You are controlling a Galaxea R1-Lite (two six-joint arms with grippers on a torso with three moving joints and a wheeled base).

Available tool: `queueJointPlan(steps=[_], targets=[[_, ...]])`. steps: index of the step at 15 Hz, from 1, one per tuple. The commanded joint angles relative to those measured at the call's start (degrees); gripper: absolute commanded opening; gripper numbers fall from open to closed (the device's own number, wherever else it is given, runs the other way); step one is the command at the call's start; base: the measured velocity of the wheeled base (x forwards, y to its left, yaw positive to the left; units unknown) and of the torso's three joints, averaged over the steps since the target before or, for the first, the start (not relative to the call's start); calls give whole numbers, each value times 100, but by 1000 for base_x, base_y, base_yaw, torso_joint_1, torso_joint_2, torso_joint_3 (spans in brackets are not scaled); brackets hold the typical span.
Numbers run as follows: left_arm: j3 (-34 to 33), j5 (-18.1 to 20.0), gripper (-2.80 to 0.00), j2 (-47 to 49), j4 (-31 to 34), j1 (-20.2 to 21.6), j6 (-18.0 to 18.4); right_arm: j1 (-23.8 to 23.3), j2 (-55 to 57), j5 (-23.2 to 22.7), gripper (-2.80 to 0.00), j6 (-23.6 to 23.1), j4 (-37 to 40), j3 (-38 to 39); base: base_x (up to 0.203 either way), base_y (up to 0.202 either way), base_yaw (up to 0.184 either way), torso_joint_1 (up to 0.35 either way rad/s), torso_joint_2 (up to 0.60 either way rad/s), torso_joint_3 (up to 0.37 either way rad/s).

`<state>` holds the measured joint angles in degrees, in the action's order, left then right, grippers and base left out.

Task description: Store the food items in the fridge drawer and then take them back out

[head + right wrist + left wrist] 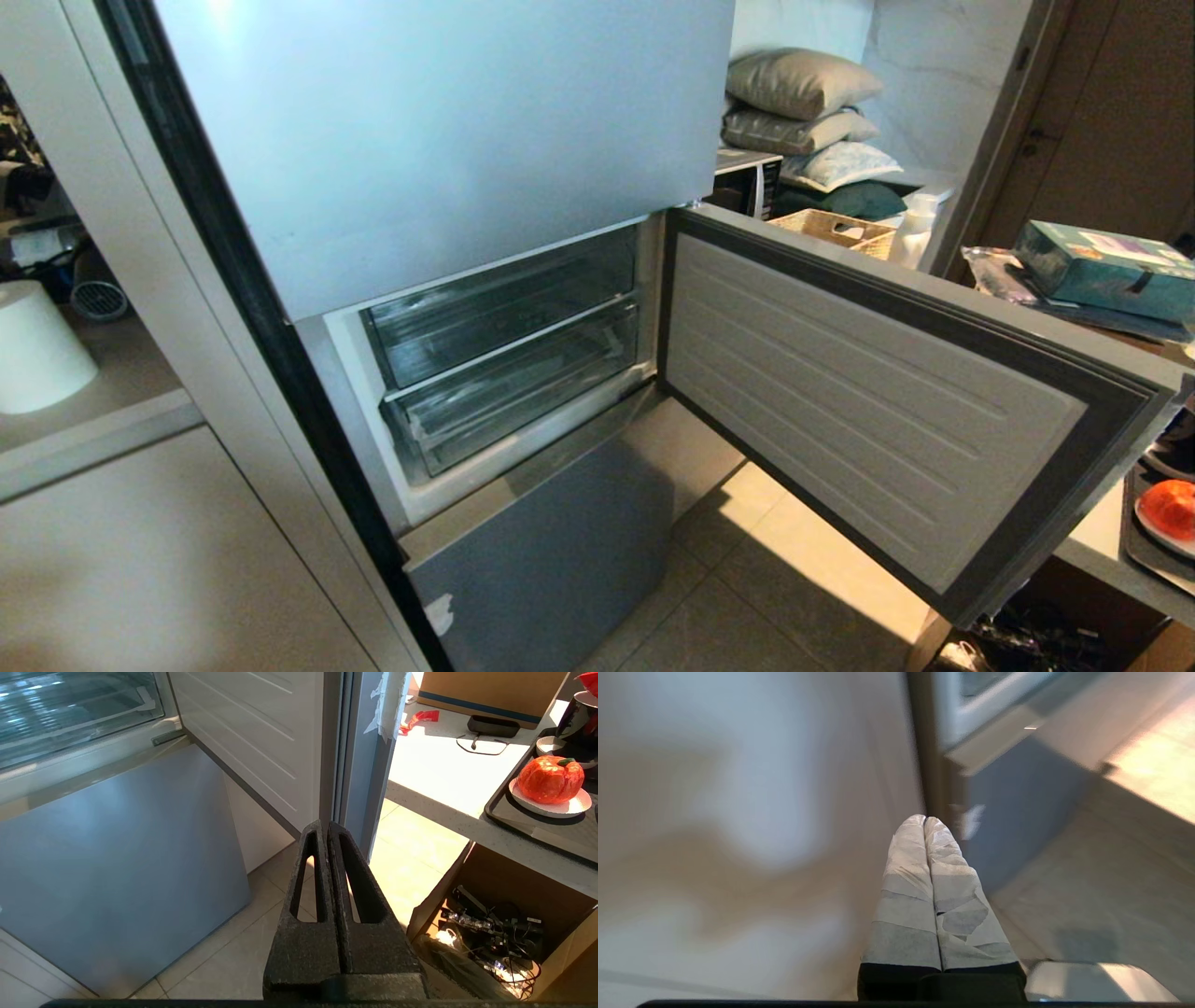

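Note:
The fridge's middle compartment stands open with two clear drawers pushed in. The lower one, the fridge drawer (523, 397), has a ribbed floor and white tape at a front corner (70, 704). One red-orange food item (550, 779) with a green stem sits on a white plate on the counter at the right (1169, 509). My left gripper (924, 820), wrapped in white tape, is shut and empty, low beside the fridge's bottom door. My right gripper (325, 826), black, is shut and empty above the floor near the open door's edge. Neither arm shows in the head view.
The open fridge door (878, 401) swings out to the right, close to the counter (444, 779). A dark tray (502, 812) holds the plate. A cardboard box of cables (490, 924) sits under the counter. A red snack packet (418, 718) lies further back.

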<state>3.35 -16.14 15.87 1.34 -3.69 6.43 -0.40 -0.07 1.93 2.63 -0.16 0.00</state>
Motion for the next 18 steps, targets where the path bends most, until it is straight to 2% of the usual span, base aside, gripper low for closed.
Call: queueJointPlan(steps=[1,2,4,5,6,7,8,9,10,13,15,18], targets=[[3,63,-280,2,24,580,122,-4,7,1,-280,0,-2,0,0,0,0,0,0,0],[-6,135,-280,1,7,777,226,-3,7,1,-280,0,-2,0,0,0,0,0,0,0],[-111,360,-280,-14,-326,783,270,5,7,10,-280,-30,16,4,0,0,0,0,0,0],[-246,737,-280,-14,-729,782,279,2,7,10,-280,-18,16,5,0,0,0,0,0,0],[-308,1442,-280,-14,-924,782,292,0,7,1,-280,-20,16,0,0,0,0,0,0,0],[-325,1994,-280,-14,-941,782,278,-3,7,-29,-280,-96,16,8,0,0,0,0,0,0],[-338,2407,-280,-14,-941,782,254,-3,7,-34,-280,-168,16,9,0,0,0,0,0,0],[-336,2533,-280,-24,-877,757,230,2,7,-27,-280,-154,16,0,0,0,0,0,0,0],[-289,2509,-280,54,-661,680,185,3,7,-9,-280,-124,12,0,0,0,0,0,0,0],[-77,1922,-280,63,543,569,141,5,7,-8,-280,-114,7,0,0,0,0,0,0,0],[-54,1883,-280,-33,608,637,136,5,7,-8,-280,-140,7,0,0,0,0,0,0,0],[-54,1944,-280,-684,605,391,142,-4,7,-52,-280,-237,16,9,0,0,0,0,0,0]])
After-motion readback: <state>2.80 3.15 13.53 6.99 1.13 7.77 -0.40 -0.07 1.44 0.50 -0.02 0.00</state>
